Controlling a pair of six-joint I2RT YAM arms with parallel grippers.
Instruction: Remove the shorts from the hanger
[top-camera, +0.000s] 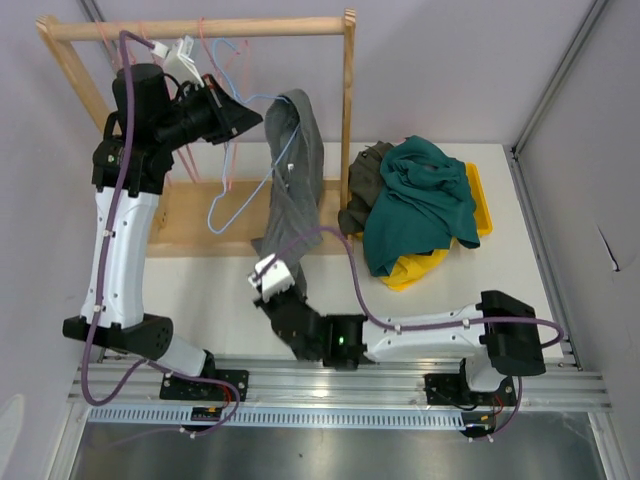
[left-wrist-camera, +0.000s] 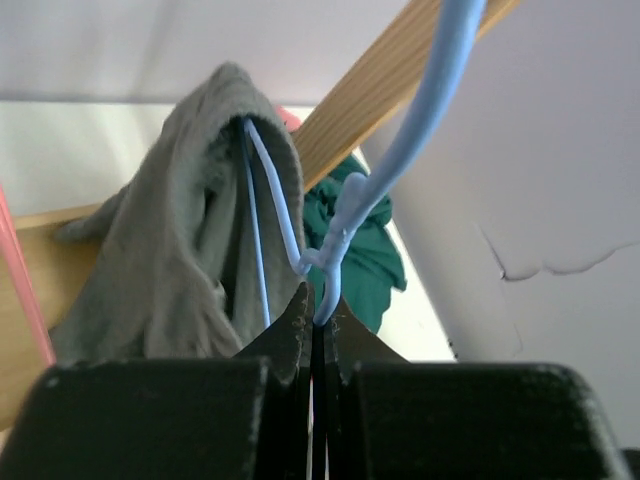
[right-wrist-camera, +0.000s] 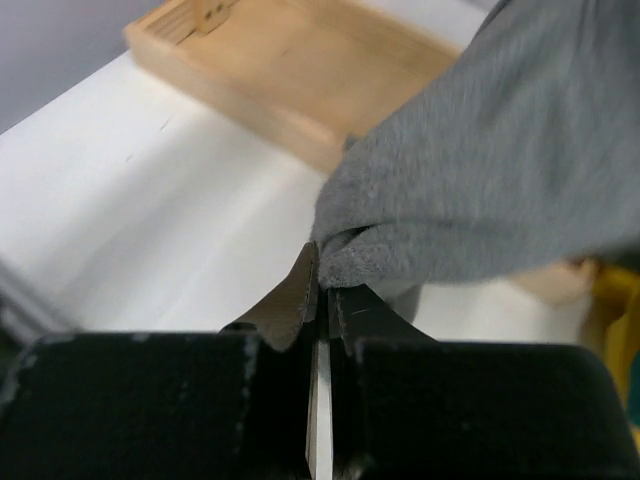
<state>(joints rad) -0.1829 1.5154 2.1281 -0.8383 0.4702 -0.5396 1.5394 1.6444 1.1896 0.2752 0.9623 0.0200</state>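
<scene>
Fingers of the right gripper (right-wrist-camera: 322, 288) are pinched shut on the bottom edge of the soft grey cloth shorts (right-wrist-camera: 500, 170), which stretch up and away from the tips. Left gripper (left-wrist-camera: 318, 318) fingers are clamped on the thin light-blue hanger (left-wrist-camera: 420, 110). The grey shorts drape over its wire just beyond them. Farther right, past the pale wooden rack (top-camera: 348, 90), crumpled teal shorts (top-camera: 415, 205) lie heaped on yellow shorts (top-camera: 420, 268) and olive shorts (top-camera: 365, 180).

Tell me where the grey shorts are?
In the top view the grey shorts hang on the blue hanger, just left of the wooden rack's right post; the right gripper pinches their bottom end.
</scene>
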